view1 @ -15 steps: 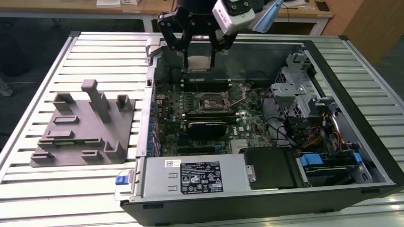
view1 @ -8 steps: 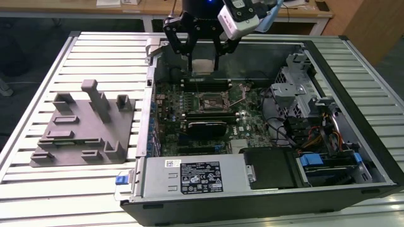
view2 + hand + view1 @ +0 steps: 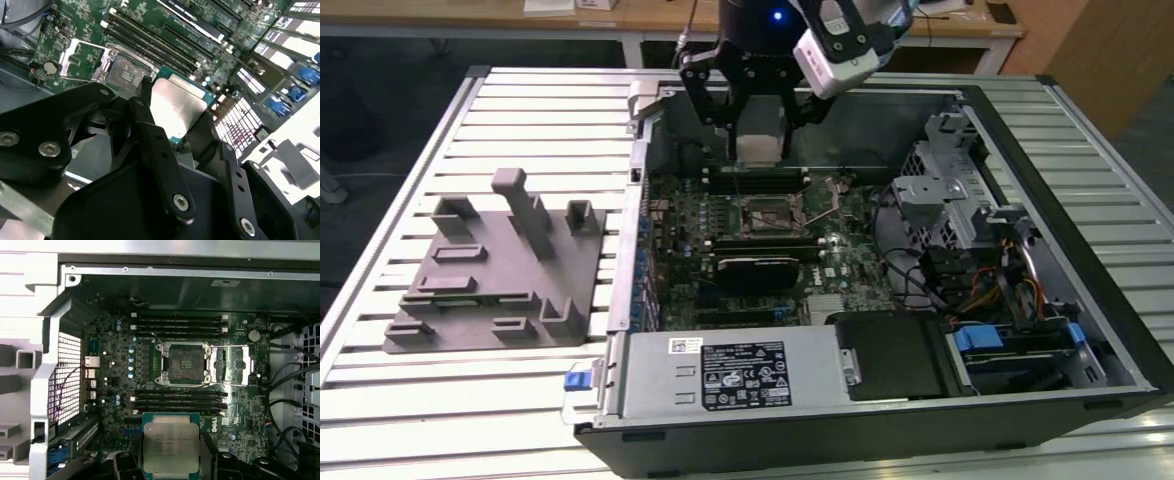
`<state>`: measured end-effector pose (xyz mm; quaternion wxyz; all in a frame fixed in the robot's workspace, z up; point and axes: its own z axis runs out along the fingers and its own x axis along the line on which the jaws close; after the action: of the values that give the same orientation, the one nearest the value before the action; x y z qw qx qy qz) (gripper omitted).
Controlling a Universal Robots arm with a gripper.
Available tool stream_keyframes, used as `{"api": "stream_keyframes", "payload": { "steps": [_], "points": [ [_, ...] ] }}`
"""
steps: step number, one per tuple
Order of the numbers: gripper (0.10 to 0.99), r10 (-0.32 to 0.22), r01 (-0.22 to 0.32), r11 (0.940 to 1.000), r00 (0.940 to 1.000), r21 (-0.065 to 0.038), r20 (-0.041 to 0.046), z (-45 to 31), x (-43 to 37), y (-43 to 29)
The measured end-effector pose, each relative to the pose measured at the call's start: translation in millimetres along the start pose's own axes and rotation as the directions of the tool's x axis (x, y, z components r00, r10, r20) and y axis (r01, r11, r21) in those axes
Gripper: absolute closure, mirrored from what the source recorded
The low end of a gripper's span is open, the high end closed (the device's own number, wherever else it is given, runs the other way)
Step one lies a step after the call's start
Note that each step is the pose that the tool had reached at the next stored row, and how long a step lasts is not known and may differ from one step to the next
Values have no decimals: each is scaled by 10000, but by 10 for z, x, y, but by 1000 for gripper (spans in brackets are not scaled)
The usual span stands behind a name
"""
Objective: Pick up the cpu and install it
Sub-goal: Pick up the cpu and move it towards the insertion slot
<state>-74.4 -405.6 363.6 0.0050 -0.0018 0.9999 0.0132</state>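
A workshop: opened computer case (image 3: 854,445) on slatted bench (image 3: 520,110).

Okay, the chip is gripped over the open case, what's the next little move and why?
Probably slide the pincer sideways until the cpu is over the empty socket, before any lowering. In the first wrist view the held cpu sits short of the socket, and the socket's frame is swung open.
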Motion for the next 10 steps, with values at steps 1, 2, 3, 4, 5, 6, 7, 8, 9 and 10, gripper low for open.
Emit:
{"api": "stream_keyframes", "payload": {
  "steps": [1, 2, 3, 4, 5, 6, 7, 8, 9, 10],
  "points": [
    [545, -1, 1, 10000, 10000, 11, -1, 15, -14, 2],
    [545, -1, 1, 10000, 10000, 24, -2, 28, -27, 5],
    [545, -1, 1, 10000, 10000, 35, -3, 41, -41, 8],
    [545, -1, 1, 10000, 10000, 46, -3, 54, -55, 10],
    [545, -1, 1, 10000, 10000, 57, -4, 66, -67, 14],
    [545, -1, 1, 10000, 10000, 67, -4, 77, -77, 17],
    [545, -1, 1, 10000, 10000, 76, -5, 88, -87, 20],
    [545, -1, 1, 10000, 10000, 86, -5, 98, -96, 24],
    [545, -1, 1, 10000, 10000, 98, -5, 108, -105, 28],
    [545, -1, 1, 9999, 10000, 110, -6, 115, -113, 32]
  ]
}}
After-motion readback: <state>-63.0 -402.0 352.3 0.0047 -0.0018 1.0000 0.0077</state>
